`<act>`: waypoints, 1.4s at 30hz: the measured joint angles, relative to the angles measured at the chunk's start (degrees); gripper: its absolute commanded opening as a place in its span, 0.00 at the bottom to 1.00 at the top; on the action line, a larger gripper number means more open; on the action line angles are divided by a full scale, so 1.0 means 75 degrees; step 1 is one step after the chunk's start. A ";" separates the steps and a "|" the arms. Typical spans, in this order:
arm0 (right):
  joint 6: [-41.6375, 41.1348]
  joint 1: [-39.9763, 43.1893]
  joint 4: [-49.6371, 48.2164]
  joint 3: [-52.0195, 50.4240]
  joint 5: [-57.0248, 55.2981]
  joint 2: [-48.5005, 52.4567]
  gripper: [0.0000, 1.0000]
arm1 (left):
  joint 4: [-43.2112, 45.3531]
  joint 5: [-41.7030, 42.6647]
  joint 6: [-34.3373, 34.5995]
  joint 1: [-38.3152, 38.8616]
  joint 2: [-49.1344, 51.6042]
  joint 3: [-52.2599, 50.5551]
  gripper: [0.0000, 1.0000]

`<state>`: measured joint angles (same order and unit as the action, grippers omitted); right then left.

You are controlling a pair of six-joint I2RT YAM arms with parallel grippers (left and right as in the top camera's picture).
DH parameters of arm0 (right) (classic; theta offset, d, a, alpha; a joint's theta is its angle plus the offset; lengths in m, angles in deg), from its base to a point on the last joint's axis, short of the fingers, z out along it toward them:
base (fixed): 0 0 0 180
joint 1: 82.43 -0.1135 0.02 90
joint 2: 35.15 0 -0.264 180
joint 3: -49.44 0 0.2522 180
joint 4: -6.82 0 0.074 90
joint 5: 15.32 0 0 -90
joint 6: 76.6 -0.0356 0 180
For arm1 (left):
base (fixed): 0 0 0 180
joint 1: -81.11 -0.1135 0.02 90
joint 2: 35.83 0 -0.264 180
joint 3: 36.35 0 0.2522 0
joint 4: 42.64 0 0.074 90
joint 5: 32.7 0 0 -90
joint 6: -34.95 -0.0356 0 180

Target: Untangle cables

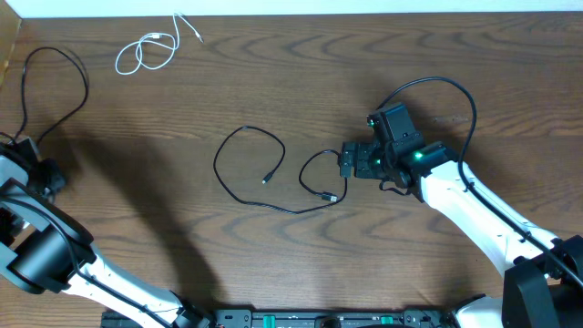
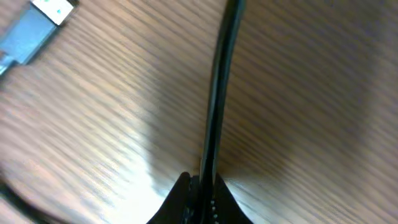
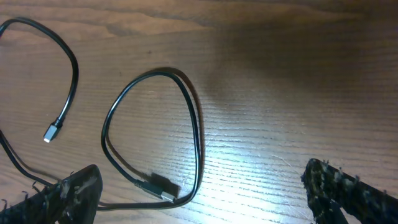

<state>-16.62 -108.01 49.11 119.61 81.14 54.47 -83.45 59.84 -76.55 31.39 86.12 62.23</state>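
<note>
1. Left gripper (image 2: 200,190) was clamped shut on the left black cable (image 2: 217,81); in the left wrist view the cord ran straight up out of the closed fingertips across the wooden table (image 1: 410,55)
2. A silver plug (image 2: 34,25) lay flat on the wood at upper left of that view, apart from the pinched cord; couldn't tell which cable it belonged to
3. From overhead, that gripper sat at the far left edge of the table, and the held cable rose from it in one tall open loop towards the back edge
4. Right gripper (image 1: 348,162) stood right of centre with its jaws wide apart and nothing between them; both fingers (image 3: 78,193) showed at the bottom corners of the right wrist view, above the wood, with the middle black cable running under the left finger
5. Middle black cable (image 3: 198,134) lay loose on the table centre, just left of the right gripper, not gripped
6. One end curled into a small loop nearest the right gripper, with its plug (image 3: 158,185) at the bottom of the loop, just beside its own cord
7. The rest swept left into a bigger open loop ending in a small connector (image 3: 51,132) pointing down
8. White cable (image 1: 146,53) lay loosely coiled at the back left of the table, well apart from both black cables
9. No cable crossed another in the overhead view
</note>
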 measured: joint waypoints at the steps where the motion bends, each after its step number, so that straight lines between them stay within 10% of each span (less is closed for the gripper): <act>1: 0.0000 0.0000 -0.0003 0.0000 0.0000 0.0000 0.99 | 0.0125 -0.0175 -0.0070 0.0000 0.0000 0.0000 0.07; 15: 0.0000 0.0000 -0.0160 0.0000 0.0000 0.0000 0.99 | 0.2331 -0.1201 -0.1040 0.0233 0.0006 -0.0006 0.08; 16: 0.0000 0.0000 -0.0163 0.0000 0.0000 0.0000 0.99 | 0.2375 -0.1183 -0.1061 0.0274 0.0006 -0.0006 0.12; 19: 0.0000 0.0000 -0.0192 0.0000 0.0000 0.0000 0.99 | 0.2384 -0.1075 -0.1154 0.0376 0.0006 -0.0006 0.72; 22: 0.0000 0.0000 -0.0204 0.0000 0.0000 0.0000 0.99 | 0.2221 -0.0979 -0.1142 0.0449 0.0006 -0.0006 0.94; 35: 0.0000 0.0000 -0.0216 0.0000 0.0003 0.0000 0.99 | 0.1714 -0.0863 -0.1090 0.1081 -0.0647 -0.0012 0.96; 42: 0.0000 0.0000 -0.0213 0.0000 0.0000 0.0000 0.99 | 0.1763 0.0781 0.0358 0.1856 -0.2320 -0.0012 0.96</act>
<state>-16.62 -108.01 47.52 119.61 81.14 54.47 -70.22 65.70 -73.86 45.32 68.73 62.14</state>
